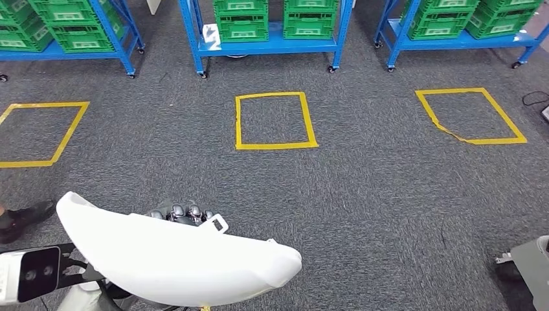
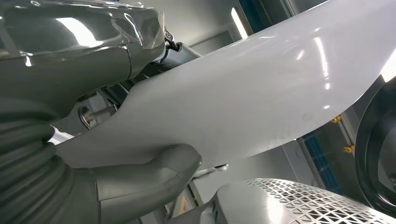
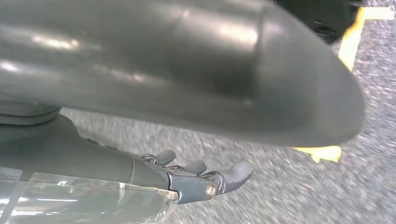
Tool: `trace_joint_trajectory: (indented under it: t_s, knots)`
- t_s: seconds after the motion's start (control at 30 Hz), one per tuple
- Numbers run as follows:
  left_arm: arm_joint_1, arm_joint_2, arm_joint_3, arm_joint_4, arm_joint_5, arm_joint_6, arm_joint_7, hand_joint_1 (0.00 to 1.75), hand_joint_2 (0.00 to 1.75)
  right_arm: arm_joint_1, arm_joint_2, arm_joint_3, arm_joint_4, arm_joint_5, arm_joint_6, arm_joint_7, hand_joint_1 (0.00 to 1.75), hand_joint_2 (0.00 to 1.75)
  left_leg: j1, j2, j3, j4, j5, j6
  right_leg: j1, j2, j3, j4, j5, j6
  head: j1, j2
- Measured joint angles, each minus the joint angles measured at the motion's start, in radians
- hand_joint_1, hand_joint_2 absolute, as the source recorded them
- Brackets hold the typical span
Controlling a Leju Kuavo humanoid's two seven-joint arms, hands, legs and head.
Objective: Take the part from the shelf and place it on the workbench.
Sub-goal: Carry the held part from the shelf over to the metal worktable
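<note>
A long, curved white part [image 1: 175, 259] is carried low in front of me, lying across the bottom left of the head view. My left hand [image 1: 184, 212] grips it, with dark fingers hooked over its far edge. In the left wrist view the grey thumb [image 2: 144, 179] presses against the glossy white part [image 2: 261, 93] from the other side. My right hand [image 3: 196, 179] hangs over the carpet with its fingers loosely extended and nothing between them. A broad grey rounded surface [image 3: 187, 70] lies close beside it; I cannot tell what that surface is.
Blue wheeled shelves [image 1: 272, 45] with green crates [image 1: 243, 26] line the far side. Three yellow tape squares [image 1: 275, 121] mark the grey carpet. A person's dark shoe [image 1: 22, 220] is at the left edge, and a grey object [image 1: 531, 265] at the right edge.
</note>
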Motion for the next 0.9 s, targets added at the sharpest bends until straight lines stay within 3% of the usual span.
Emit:
trace_joint_trajectory:
  t_s: [0.07, 0.13, 0.2, 0.27, 0.33, 0.37, 0.4, 0.43, 0.5, 0.57, 0.63, 0.67, 0.73, 0.8, 0.87, 0.9]
  knots:
    - [0.004, 0.0, 0.005, -0.006, -0.004, 0.0, 0.0, 1.73, 1.75, 0.002, 0.004, 0.004, -0.013, 0.0, 0.0, 0.0, 0.0, 0.0, 0.002, -0.02, -0.015, 0.014, -0.004, -0.014, 0.0, 0.025, 0.021, -0.046, 0.006, -0.011, 0.001, 0.0]
    - [0.01, 0.0, 0.009, -0.013, -0.005, -0.002, 0.0, 1.73, 1.75, 0.002, 0.007, 0.009, -0.026, 0.0, -0.001, 0.001, 0.0, 0.0, 0.008, -0.036, -0.023, 0.016, -0.003, -0.026, 0.004, 0.005, 0.022, -0.047, 0.007, -0.028, 0.0, 0.0]
    - [0.015, 0.0, 0.014, -0.02, -0.002, -0.005, 0.0, 1.73, 1.75, 0.003, 0.01, 0.012, -0.041, 0.0, -0.002, 0.001, 0.0, 0.0, 0.008, 0.002, -0.039, 0.043, -0.021, -0.036, 0.002, -0.016, 0.025, -0.05, 0.008, -0.042, -0.002, 0.0]
    - [0.016, -0.001, 0.019, -0.025, 0.001, -0.006, 0.0, 1.73, 1.75, 0.007, 0.012, 0.013, -0.056, -0.001, -0.003, 0.001, 0.0, 0.0, 0.009, 0.068, -0.089, 0.148, -0.077, -0.046, 0.004, -0.039, 0.027, -0.051, 0.006, -0.054, -0.007, 0.0]
    - [0.019, -0.001, 0.022, -0.027, 0.003, -0.006, 0.0, 1.73, 1.75, 0.012, 0.013, 0.014, -0.068, -0.001, -0.002, 0.001, 0.0, 0.0, 0.013, 0.092, -0.154, 0.277, -0.129, -0.051, 0.009, -0.067, 0.027, -0.051, 0.003, -0.06, -0.008, 0.0]
    - [0.021, -0.001, 0.022, -0.028, 0.003, -0.007, 0.0, 1.73, 1.75, 0.014, 0.014, 0.014, -0.073, -0.001, -0.002, 0.002, 0.0, 0.0, 0.014, 0.095, -0.169, 0.306, -0.133, -0.051, 0.01, -0.081, 0.027, -0.051, 0.002, -0.061, -0.009, 0.0]
    - [0.023, -0.001, 0.023, -0.029, 0.004, -0.007, 0.0, 1.73, 1.75, 0.014, 0.014, 0.014, -0.078, 0.0, -0.001, 0.002, 0.0, 0.0, 0.015, 0.098, -0.163, 0.294, -0.118, -0.05, 0.012, -0.093, 0.027, -0.051, 0.002, -0.061, -0.009, 0.0]
    - [0.024, -0.001, 0.024, -0.031, 0.004, -0.007, 0.001, 1.73, 1.75, 0.014, 0.013, 0.016, -0.081, 0.0, -0.001, 0.003, 0.0, 0.0, 0.014, 0.105, -0.137, 0.243, -0.09, -0.046, 0.014, -0.105, 0.029, -0.051, 0.001, -0.061, -0.009, 0.0]
    - [0.023, -0.002, 0.028, -0.039, 0.004, -0.008, 0.001, 1.73, 1.75, 0.014, 0.013, 0.022, -0.087, -0.001, -0.001, 0.002, 0.0, 0.0, 0.004, 0.146, -0.059, 0.102, -0.037, -0.031, 0.021, -0.125, 0.033, -0.051, -0.003, -0.057, -0.008, 0.0]
    - [0.024, -0.004, 0.033, -0.047, 0.003, -0.008, 0.002, 1.73, 1.75, 0.016, 0.01, 0.029, -0.088, -0.001, -0.003, 0.001, 0.0, 0.0, -0.008, 0.174, -0.021, 0.027, -0.022, -0.018, 0.026, -0.146, 0.037, -0.051, -0.007, -0.051, -0.008, 0.0]
    - [0.029, -0.006, 0.039, -0.054, 0.002, -0.008, 0.003, 1.73, 1.75, 0.015, 0.006, 0.036, -0.088, 0.0, -0.008, -0.001, 0.0, 0.0, -0.012, 0.153, -0.021, 0.017, -0.021, -0.011, 0.027, -0.169, 0.044, -0.057, -0.008, -0.041, -0.008, 0.0]
    - [0.032, -0.006, 0.042, -0.058, 0.0, -0.008, 0.005, 1.73, 1.75, 0.014, 0.003, 0.04, -0.088, 0.0, -0.013, -0.002, 0.0, 0.0, -0.01, 0.14, -0.013, 0.006, -0.015, -0.007, 0.026, -0.164, 0.047, -0.058, -0.011, -0.037, -0.007, 0.0]
    - [0.035, -0.009, 0.047, -0.065, -0.003, -0.007, 0.009, 1.73, 1.75, 0.012, -0.006, 0.048, -0.082, -0.001, -0.025, -0.005, 0.0, 0.0, -0.004, 0.115, 0.005, -0.018, 0.0, 0.004, 0.023, -0.115, 0.031, -0.013, -0.038, -0.036, -0.004, 0.0]
    - [0.039, -0.013, 0.048, -0.067, -0.008, -0.005, 0.013, 1.73, 1.75, 0.015, -0.017, 0.052, -0.072, 0.0, -0.035, -0.008, 0.0, 0.0, 0.0, 0.09, 0.012, -0.026, 0.007, 0.01, 0.02, -0.06, -0.028, 0.109, -0.089, -0.042, 0.0, 0.0]
    - [0.046, -0.014, 0.048, -0.067, -0.013, -0.005, 0.017, 1.73, 1.75, 0.017, -0.025, 0.055, -0.059, 0.0, -0.043, -0.009, 0.0, 0.0, 0.0, 0.059, 0.011, -0.025, 0.007, 0.01, 0.02, -0.048, -0.083, 0.206, -0.116, -0.038, 0.003, 0.0]
    - [0.049, -0.014, 0.047, -0.067, -0.014, -0.004, 0.018, 1.73, 1.75, 0.017, -0.029, 0.057, -0.052, 0.001, -0.047, -0.01, 0.0, 0.0, 0.0, 0.043, 0.011, -0.024, 0.006, 0.009, 0.018, -0.047, -0.086, 0.202, -0.105, -0.03, 0.003, 0.0]
